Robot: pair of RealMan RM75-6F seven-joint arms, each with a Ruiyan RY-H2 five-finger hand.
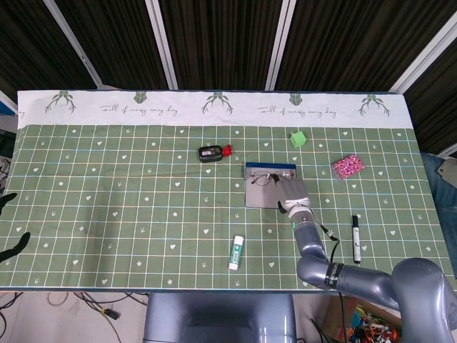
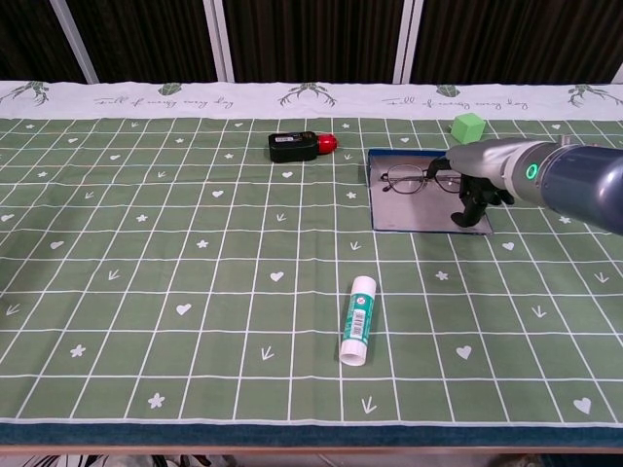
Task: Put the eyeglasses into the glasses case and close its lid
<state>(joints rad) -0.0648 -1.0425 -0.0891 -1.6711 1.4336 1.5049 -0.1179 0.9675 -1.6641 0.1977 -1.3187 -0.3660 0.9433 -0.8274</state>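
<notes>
The right hand is over the right side of the open glasses case, fingers pointing down onto the case's grey inner face. It looks to be touching the eyeglasses near the bridge, but whether it is actually gripping them I cannot tell from either view. The eyeglasses lie inside the case, toward its far edge, lenses side by side. A dark blue strip runs along the case's low back edge.

From the head view, the case sits just right of the tabletop's centre, with the hand covering its right part.

At about 10 o'clock from the case lies a small black device with a red piece at its right end. At 1 o'clock, a green cube. At 7 o'clock, nearer the front edge, a white and green tube lies on its side. In the head view a pink bundle is at 3 o'clock, and a black marker at 4 o'clock.

Dark fingertips of the left hand peek in at the far left edge, holding nothing that shows; whether they are spread or curled I cannot tell.
</notes>
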